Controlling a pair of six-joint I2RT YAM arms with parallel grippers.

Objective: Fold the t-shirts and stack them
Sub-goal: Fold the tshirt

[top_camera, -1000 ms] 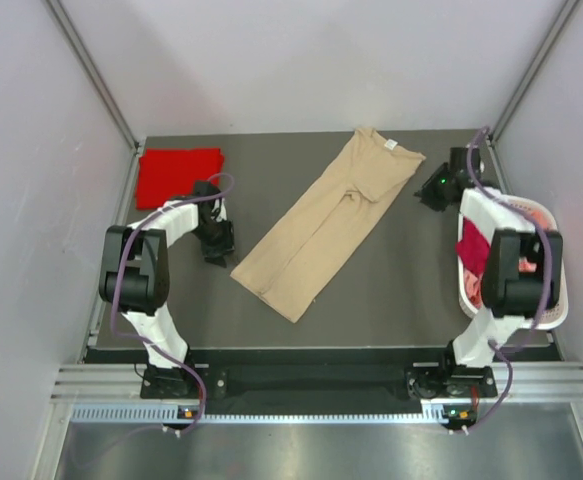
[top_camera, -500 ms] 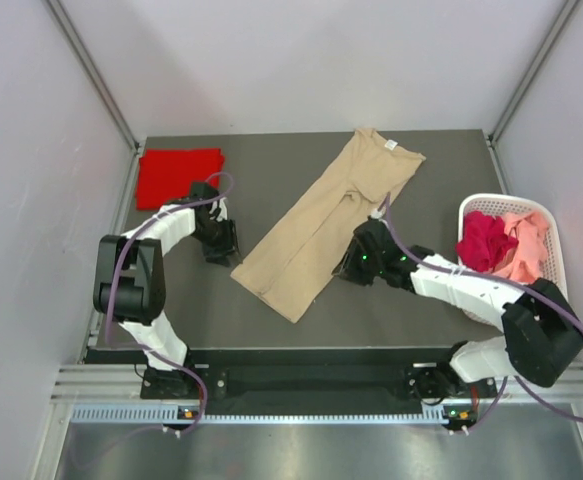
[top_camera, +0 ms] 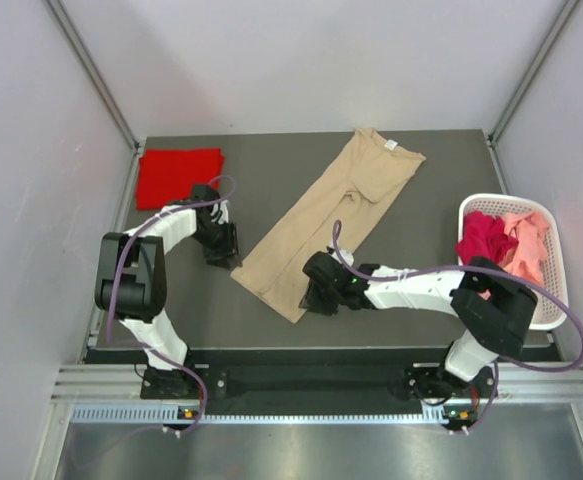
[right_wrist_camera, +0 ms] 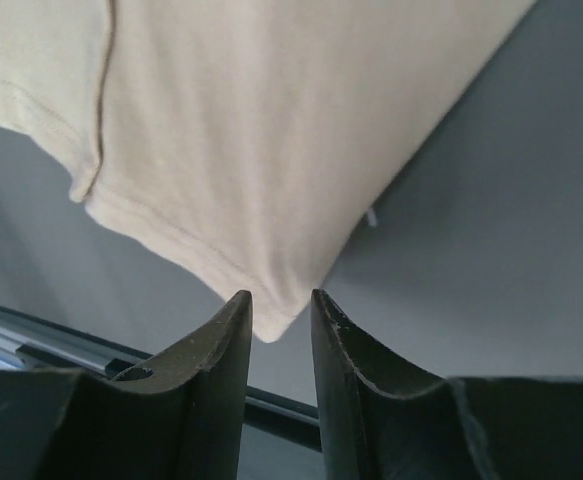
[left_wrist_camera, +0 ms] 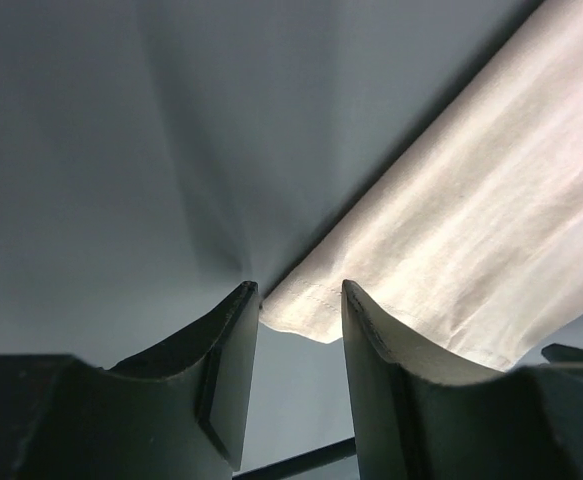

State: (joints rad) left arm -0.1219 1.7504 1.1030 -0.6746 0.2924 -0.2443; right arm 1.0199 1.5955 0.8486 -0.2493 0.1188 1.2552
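A dark grey table (top_camera: 271,175) sits in a booth of plain pale walls: back wall (top_camera: 311,60), left wall (top_camera: 31,200), right wall (top_camera: 576,140). Slim metal posts (top_camera: 91,70) mark the far corners. An aluminium rail (top_camera: 311,400) lines the table's near edge, with a brushed metal sheet (top_camera: 311,450) below it. The light is soft and even.

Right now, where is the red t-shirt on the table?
Top view: the red t-shirt lies at the far-left corner, beyond the left pincer, apart from the tan t-shirt mid-table.

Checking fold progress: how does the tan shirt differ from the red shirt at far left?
The tan shirt is a long diagonal strip; the red shirt is a folded rectangle. The left tool and right tool sit at the tan shirt's near corners; the red shirt is untouched. Both lie flat.
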